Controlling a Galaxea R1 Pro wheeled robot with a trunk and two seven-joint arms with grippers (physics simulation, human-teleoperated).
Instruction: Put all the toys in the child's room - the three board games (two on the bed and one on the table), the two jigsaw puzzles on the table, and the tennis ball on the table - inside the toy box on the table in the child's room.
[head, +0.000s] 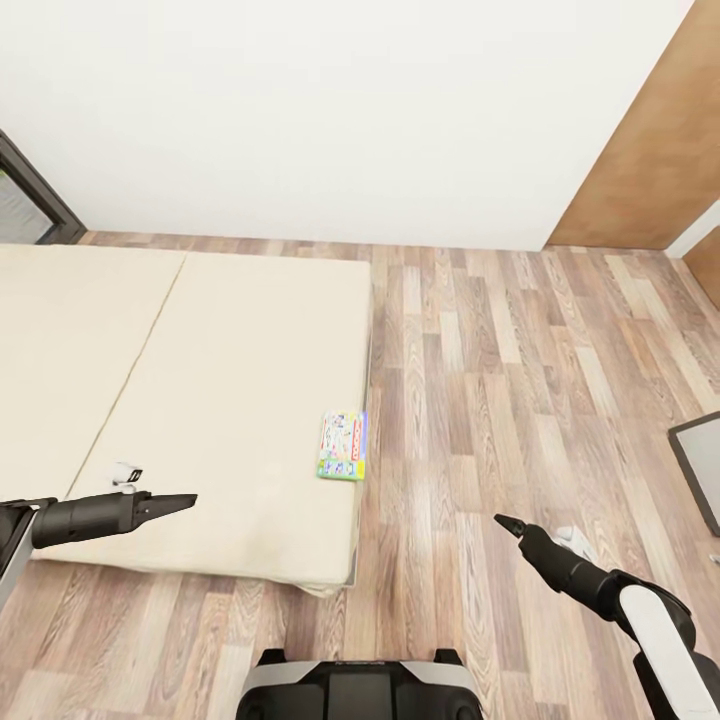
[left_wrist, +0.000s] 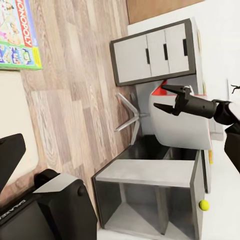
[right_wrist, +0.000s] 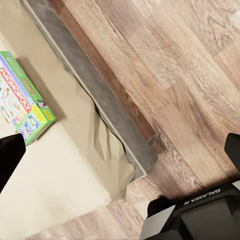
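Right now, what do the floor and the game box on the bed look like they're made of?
The floor looks like wood planks or laminate: staggered boards, visible grain, low sheen. The game box on the bed looks like printed cardboard with glossy colourful artwork, though a render leaves that open.

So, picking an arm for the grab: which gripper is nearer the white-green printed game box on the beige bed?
Left, narrowly. Left gripper hovers over the mattress beside the box; right gripper hangs over the floor.

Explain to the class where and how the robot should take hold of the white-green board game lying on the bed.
The board game lies flat near the bed's right edge. Probably best: bring the right hand in from the floor side and pinch the box's long edge nearest that bed edge, since the thin box offers little height from above and that side is open.
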